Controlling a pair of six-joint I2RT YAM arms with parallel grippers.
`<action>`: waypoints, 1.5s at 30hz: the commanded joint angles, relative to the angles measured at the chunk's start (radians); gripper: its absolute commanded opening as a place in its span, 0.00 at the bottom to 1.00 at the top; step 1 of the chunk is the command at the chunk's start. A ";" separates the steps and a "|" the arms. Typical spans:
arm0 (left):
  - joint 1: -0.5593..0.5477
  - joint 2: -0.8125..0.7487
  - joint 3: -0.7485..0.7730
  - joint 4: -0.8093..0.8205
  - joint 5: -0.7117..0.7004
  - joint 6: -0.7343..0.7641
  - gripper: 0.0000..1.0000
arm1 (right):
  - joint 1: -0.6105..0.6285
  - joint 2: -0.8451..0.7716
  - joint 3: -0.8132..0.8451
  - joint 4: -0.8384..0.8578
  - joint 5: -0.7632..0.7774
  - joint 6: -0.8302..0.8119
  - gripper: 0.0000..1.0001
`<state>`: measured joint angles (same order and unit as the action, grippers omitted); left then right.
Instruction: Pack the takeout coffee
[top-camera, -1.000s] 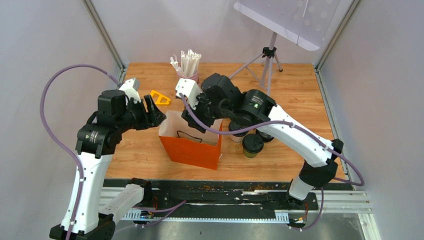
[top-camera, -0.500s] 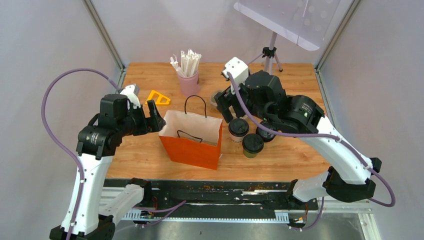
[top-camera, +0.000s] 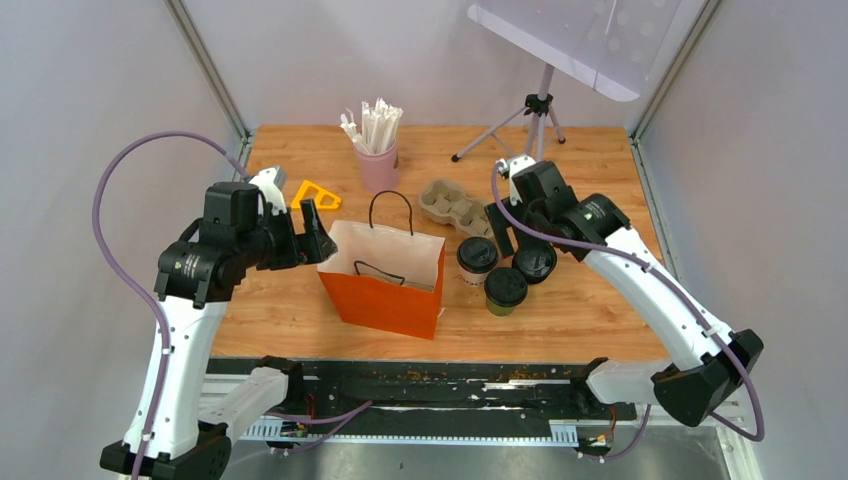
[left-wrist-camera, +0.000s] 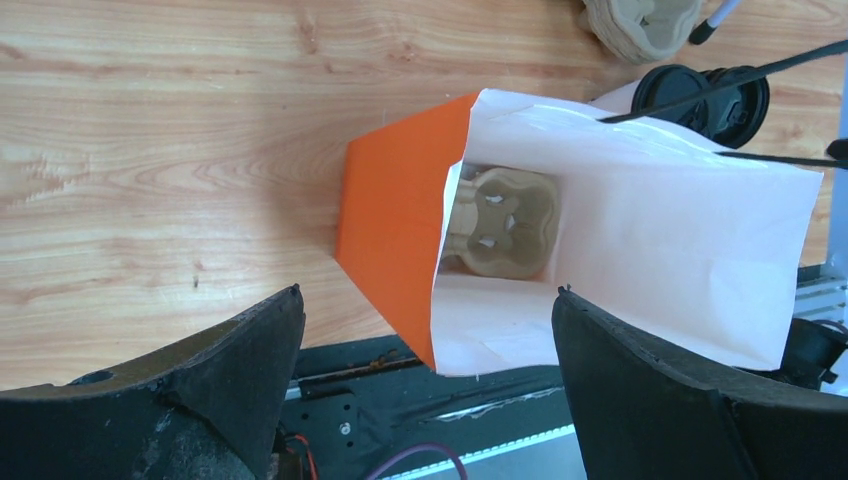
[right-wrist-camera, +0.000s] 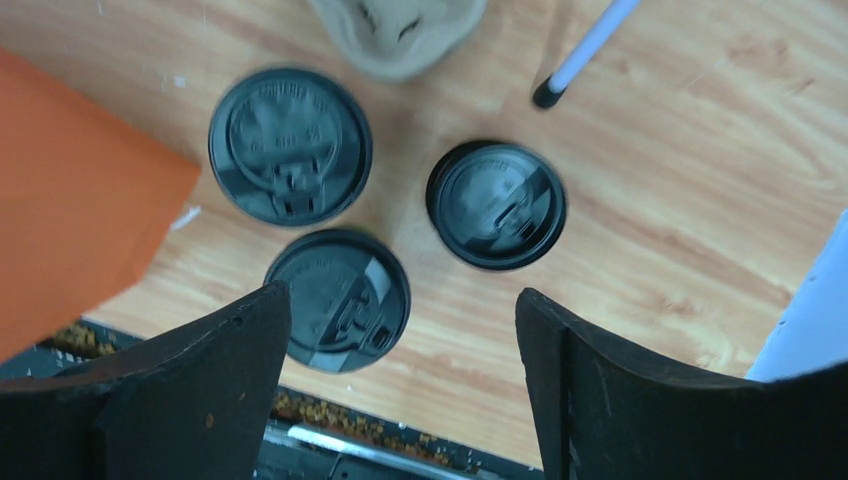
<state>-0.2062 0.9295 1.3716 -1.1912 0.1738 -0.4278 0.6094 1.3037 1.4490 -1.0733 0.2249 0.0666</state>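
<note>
Wooden table (top-camera: 600, 180) — orange bag (top-camera: 375, 295) upright mid-table; whitish cup (top-camera: 477, 256), olive cup (top-camera: 506, 288), black lid (top-camera: 536, 261), pulp carrier (top-camera: 455, 203) right of it.

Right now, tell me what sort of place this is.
Probably a robot test cell staged as a takeout counter: grey walls around a wooden table holding a tripod, an orange paper bag and a cup carrier.

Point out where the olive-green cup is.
Top view, right of centre: the olive-green cup stands just right of the orange bag, nearer the arm bases than the whitish cup.
</note>
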 joint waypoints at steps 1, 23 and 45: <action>0.004 -0.009 0.075 -0.074 -0.033 0.063 1.00 | -0.008 -0.124 -0.152 0.065 -0.096 0.045 0.83; 0.004 -0.025 0.072 -0.043 0.007 0.048 1.00 | -0.011 -0.148 -0.376 0.188 -0.243 -0.002 0.87; 0.004 -0.009 0.051 -0.023 0.025 0.054 1.00 | 0.019 -0.081 -0.381 0.211 -0.226 -0.011 0.90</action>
<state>-0.2062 0.9218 1.4296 -1.2488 0.1829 -0.3717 0.6140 1.2125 1.0328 -0.8909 -0.0093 0.0677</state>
